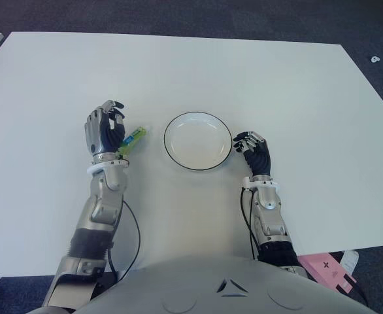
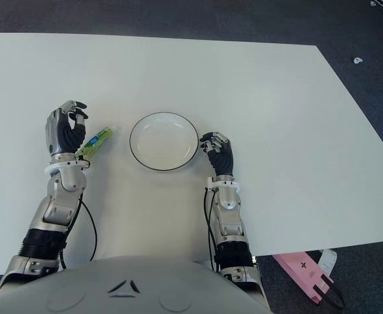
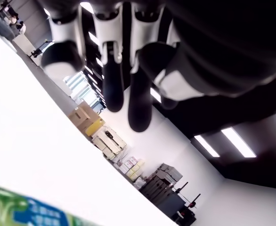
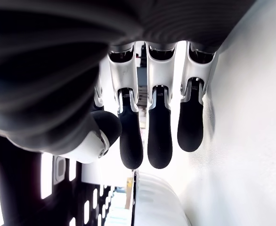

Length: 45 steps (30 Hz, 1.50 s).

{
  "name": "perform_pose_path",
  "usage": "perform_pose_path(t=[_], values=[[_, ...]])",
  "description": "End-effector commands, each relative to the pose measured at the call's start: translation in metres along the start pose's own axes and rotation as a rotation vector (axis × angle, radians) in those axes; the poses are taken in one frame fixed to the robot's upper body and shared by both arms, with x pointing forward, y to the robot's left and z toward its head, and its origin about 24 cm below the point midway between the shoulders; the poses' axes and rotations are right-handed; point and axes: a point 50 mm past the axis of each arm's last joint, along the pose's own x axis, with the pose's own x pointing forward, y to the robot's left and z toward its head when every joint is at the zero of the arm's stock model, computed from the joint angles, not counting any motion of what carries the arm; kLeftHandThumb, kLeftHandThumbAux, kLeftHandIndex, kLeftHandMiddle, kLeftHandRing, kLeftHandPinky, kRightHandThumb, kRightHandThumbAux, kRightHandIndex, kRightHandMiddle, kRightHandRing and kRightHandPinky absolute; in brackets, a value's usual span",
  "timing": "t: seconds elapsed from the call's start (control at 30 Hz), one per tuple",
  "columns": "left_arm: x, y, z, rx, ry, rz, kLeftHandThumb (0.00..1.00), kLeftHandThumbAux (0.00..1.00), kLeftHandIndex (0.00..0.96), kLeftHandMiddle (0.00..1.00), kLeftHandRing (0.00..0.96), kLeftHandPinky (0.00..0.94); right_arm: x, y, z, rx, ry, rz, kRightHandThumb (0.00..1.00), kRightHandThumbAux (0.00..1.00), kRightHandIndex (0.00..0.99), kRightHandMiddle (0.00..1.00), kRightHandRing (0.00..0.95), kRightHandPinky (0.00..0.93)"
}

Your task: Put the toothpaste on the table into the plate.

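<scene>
A green toothpaste tube (image 1: 133, 139) with a blue label lies flat on the white table (image 1: 244, 72). It sits between my left hand (image 1: 113, 116) and the white, dark-rimmed plate (image 1: 198, 140). The left hand is raised just left of the tube, its fingers (image 3: 113, 80) loosely curved and holding nothing. The left wrist view shows the tube (image 3: 20, 212) below the palm, apart from the fingers. My right hand (image 1: 247, 140) shows at the plate's right rim (image 4: 135, 197), fingers (image 4: 159, 141) relaxed and empty. Nothing lies in the plate.
Black cables (image 1: 136, 235) run beside both forearms, one looping right of the left arm. A pink object (image 1: 325, 269) lies off the table at the near right corner. Dark floor surrounds the table.
</scene>
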Motion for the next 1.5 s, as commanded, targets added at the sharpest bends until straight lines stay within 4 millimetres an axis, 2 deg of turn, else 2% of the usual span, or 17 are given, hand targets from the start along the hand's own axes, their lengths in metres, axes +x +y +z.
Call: perform_pose_path(t=[0.03, 0.37, 0.43, 0.5, 0.57, 0.6, 0.7, 0.73, 0.77, 0.8, 0.87, 0.93, 1.0, 1.03, 1.1, 1.23, 1.5], values=[[-0.006, 0.0, 0.0, 0.016, 0.006, -0.042, 0.85, 0.67, 0.396, 0.547, 0.884, 0.869, -0.012, -0.001, -0.023, -0.001, 0.126, -0.006, 0.707, 0.73, 0.43, 0.503, 0.515, 0.519], [-0.006, 0.01, -0.002, 0.054, -0.042, -0.076, 0.849, 0.668, 0.397, 0.551, 0.879, 0.866, -0.012, 0.0, -0.023, 0.001, 0.125, -0.005, 0.707, 0.731, 0.43, 0.501, 0.523, 0.528], [-0.007, 0.012, -0.002, 0.082, -0.067, -0.118, 0.849, 0.665, 0.403, 0.561, 0.872, 0.85, -0.013, 0.0, -0.022, 0.002, 0.126, -0.005, 0.707, 0.731, 0.43, 0.502, 0.523, 0.528], [-0.008, 0.013, -0.002, 0.128, -0.078, -0.19, 0.847, 0.662, 0.404, 0.569, 0.836, 0.78, -0.013, 0.0, -0.022, 0.003, 0.127, -0.005, 0.707, 0.731, 0.43, 0.504, 0.521, 0.522], [-0.011, 0.014, -0.003, 0.188, -0.074, -0.278, 0.844, 0.662, 0.401, 0.55, 0.749, 0.67, -0.013, 0.0, -0.022, 0.005, 0.127, -0.005, 0.707, 0.73, 0.43, 0.506, 0.519, 0.518], [-0.012, 0.015, -0.003, 0.215, -0.069, -0.314, 0.842, 0.663, 0.402, 0.53, 0.662, 0.582, -0.013, 0.0, -0.022, 0.006, 0.127, -0.005, 0.707, 0.73, 0.43, 0.507, 0.516, 0.513], [-0.014, 0.017, -0.003, 0.269, -0.054, -0.384, 0.839, 0.664, 0.404, 0.501, 0.53, 0.456, -0.014, 0.0, -0.022, 0.007, 0.128, -0.005, 0.707, 0.73, 0.43, 0.508, 0.511, 0.506], [-0.014, 0.018, -0.003, 0.293, -0.049, -0.409, 0.838, 0.664, 0.404, 0.498, 0.516, 0.442, -0.014, 0.0, -0.022, 0.007, 0.128, -0.005, 0.707, 0.73, 0.43, 0.508, 0.51, 0.505], [-0.014, 0.019, -0.004, 0.35, -0.043, -0.453, 0.796, 0.671, 0.413, 0.501, 0.489, 0.425, -0.014, 0.0, -0.023, 0.007, 0.128, -0.005, 0.707, 0.73, 0.43, 0.508, 0.508, 0.504], [-0.014, 0.02, -0.004, 0.392, -0.035, -0.484, 0.741, 0.542, 0.389, 0.465, 0.453, 0.407, -0.014, 0.0, -0.023, 0.006, 0.128, -0.004, 0.707, 0.73, 0.43, 0.507, 0.507, 0.505], [-0.014, 0.023, -0.005, 0.469, -0.015, -0.537, 0.687, 0.423, 0.346, 0.425, 0.415, 0.393, -0.014, 0.0, -0.023, 0.006, 0.125, -0.003, 0.706, 0.731, 0.43, 0.507, 0.506, 0.507], [-0.012, 0.025, -0.004, 0.565, 0.006, -0.604, 0.648, 0.358, 0.291, 0.391, 0.387, 0.384, -0.014, 0.001, -0.023, 0.007, 0.119, -0.003, 0.706, 0.731, 0.43, 0.507, 0.507, 0.511], [-0.011, 0.026, -0.003, 0.624, 0.021, -0.644, 0.609, 0.31, 0.196, 0.34, 0.342, 0.36, -0.014, 0.001, -0.022, 0.008, 0.119, -0.002, 0.706, 0.731, 0.43, 0.506, 0.509, 0.518], [-0.011, 0.027, -0.003, 0.654, 0.029, -0.664, 0.603, 0.302, 0.179, 0.33, 0.333, 0.354, -0.014, 0.001, -0.022, 0.009, 0.122, -0.002, 0.706, 0.731, 0.43, 0.506, 0.51, 0.519], [-0.01, 0.028, -0.002, 0.708, 0.043, -0.698, 0.582, 0.278, 0.103, 0.26, 0.256, 0.279, -0.014, 0.001, -0.023, 0.01, 0.125, -0.001, 0.707, 0.731, 0.43, 0.505, 0.51, 0.517], [-0.006, 0.029, 0.0, 0.821, 0.056, -0.761, 0.554, 0.249, 0.031, 0.173, 0.144, 0.159, -0.014, 0.001, -0.022, 0.017, 0.123, -0.001, 0.707, 0.731, 0.429, 0.505, 0.507, 0.502], [-0.001, 0.03, 0.005, 0.912, 0.064, -0.815, 0.505, 0.224, 0.001, 0.092, 0.049, 0.078, -0.014, 0.001, -0.022, 0.01, 0.128, -0.001, 0.705, 0.73, 0.429, 0.506, 0.502, 0.497]])
